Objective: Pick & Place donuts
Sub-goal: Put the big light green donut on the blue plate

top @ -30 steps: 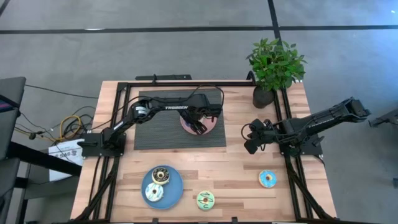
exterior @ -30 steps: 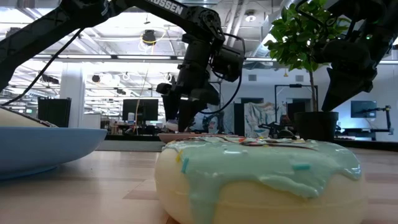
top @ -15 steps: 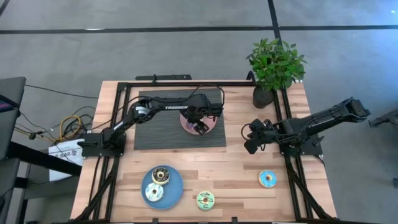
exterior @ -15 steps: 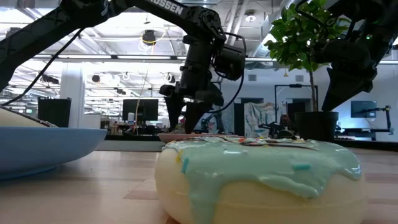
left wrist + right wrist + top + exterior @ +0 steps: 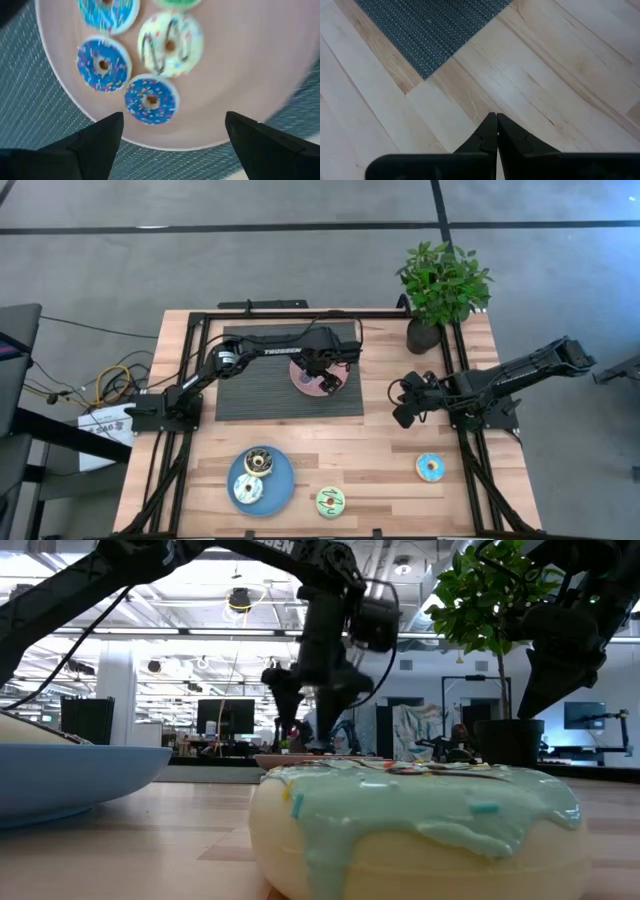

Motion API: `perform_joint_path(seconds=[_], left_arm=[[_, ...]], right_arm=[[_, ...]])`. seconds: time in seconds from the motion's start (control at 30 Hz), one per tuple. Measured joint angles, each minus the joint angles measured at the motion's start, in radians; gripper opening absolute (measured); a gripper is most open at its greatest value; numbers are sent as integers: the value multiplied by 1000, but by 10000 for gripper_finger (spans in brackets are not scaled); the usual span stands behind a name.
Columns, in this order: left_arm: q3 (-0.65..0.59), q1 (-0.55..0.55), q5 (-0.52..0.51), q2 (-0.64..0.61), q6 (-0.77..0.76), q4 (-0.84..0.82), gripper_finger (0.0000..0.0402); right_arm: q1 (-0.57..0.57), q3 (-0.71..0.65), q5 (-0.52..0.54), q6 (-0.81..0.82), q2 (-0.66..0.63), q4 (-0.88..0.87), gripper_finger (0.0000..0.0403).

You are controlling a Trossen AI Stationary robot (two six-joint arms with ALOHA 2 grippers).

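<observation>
A pink plate [image 5: 303,379] lies on the dark mat [image 5: 250,392] and carries several donuts: three blue sprinkled ones, among them [image 5: 150,99], a white one with dark stripes [image 5: 170,44] and a green one at the picture's edge. My left gripper [image 5: 325,378] [image 5: 173,120] hangs open above the plate, pointing down, with nothing between its fingers. A blue plate [image 5: 280,480] near the front edge holds a brown donut [image 5: 258,461] and a white one [image 5: 247,489]. A green donut [image 5: 330,501] and a light blue donut [image 5: 431,467] lie on the bare wood. My right gripper [image 5: 402,416] [image 5: 496,125] waits shut at the right.
A potted plant [image 5: 440,290] stands at the table's far right corner. Black frame rails [image 5: 190,380] run along the table's left, far and right sides. Bare wood lies between the mat and the blue plate.
My left gripper has opened wider above the pink plate; the gap between its fingers has grown in the low view. The donuts on the plate lie still below it.
</observation>
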Motion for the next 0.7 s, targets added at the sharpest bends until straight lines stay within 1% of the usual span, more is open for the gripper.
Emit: perform_joint_path(seconds=[0.2,0.3,0.5,0.6,0.7], left_arm=[[138,-39,0,0,-31,7,345],[200,-75,-7,0,-52,53,345],[192,-180,-14,-22,-114,203,345],[191,-242,-18,-21,-175,214,345],[191,-310,-66,-21,-252,223,345]], right_arm=[[0,0,0,0,0,0,0],[0,0,-7,0,0,0,0],[0,0,-27,0,0,-1,0],[0,0,-41,0,0,-1,0],[0,0,-63,-24,0,-3,0]])
